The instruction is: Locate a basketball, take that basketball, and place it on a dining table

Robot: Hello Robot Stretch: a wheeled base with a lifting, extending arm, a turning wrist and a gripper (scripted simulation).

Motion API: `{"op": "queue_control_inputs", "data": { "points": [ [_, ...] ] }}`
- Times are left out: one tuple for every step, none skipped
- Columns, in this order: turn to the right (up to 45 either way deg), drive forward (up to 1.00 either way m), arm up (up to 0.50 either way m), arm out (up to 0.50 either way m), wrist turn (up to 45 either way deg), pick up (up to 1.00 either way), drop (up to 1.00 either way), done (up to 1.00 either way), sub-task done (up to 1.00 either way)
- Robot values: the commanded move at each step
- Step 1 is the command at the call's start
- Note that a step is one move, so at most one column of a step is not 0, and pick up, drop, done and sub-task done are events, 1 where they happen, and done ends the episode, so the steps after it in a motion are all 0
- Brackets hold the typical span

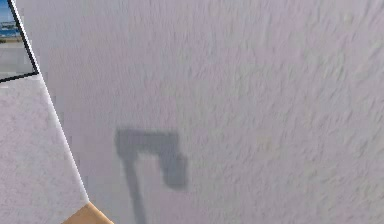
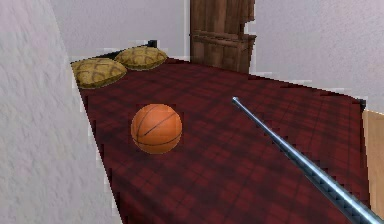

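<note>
Currently the basketball [image 2: 157,128] sits on a bed [image 2: 300,110] in the arm side view: orange with black seams, resting on the dark red plaid cover [image 2: 220,170], toward the view's left. It touches nothing but the cover.

Two tan quilted pillows [image 2: 98,72] lie side by side at the head of the bed, up-picture from the ball and well apart from it.

A thin blue-grey rod [image 2: 300,154] runs diagonally over the cover, from near the middle of the view down to its bottom right corner. Its upper end stops to the right of the ball, apart from it. Can't tell what the rod is.

Beyond the bed stands a dark brown panelled wooden piece [image 2: 222,35] — door or cabinet, can't tell which — against a pale back wall [image 2: 310,35]. A white textured wall edge [image 2: 35,130] takes up the view's left side, close to the camera.

Gripper state: cannot tell from these frames, so the ball's position relative to the gripper can't be given either.

Forward view: white textured wall [image 1: 240,80] close up, a black-framed picture [image 1: 12,45] with blue in it at top left, and a wedge of wood floor [image 1: 92,212] at bottom left.
</note>
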Motion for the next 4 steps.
{"op": "queue_control_inputs", "data": {
  "points": [
    [0.0,0.0,0.38,0.0,0.0,0.0,0.0,0.0,0.0],
    [0.0,0.0,0.0,0.4,0.0,0.0,0.0,0.0,0.0],
    [0.0,0.0,0.0,0.0,45.0,0.0,0.0,0.0,0.0],
    [0.0,0.0,0.0,0.0,45.0,0.0,0.0,0.0,0.0]
  ]
}}
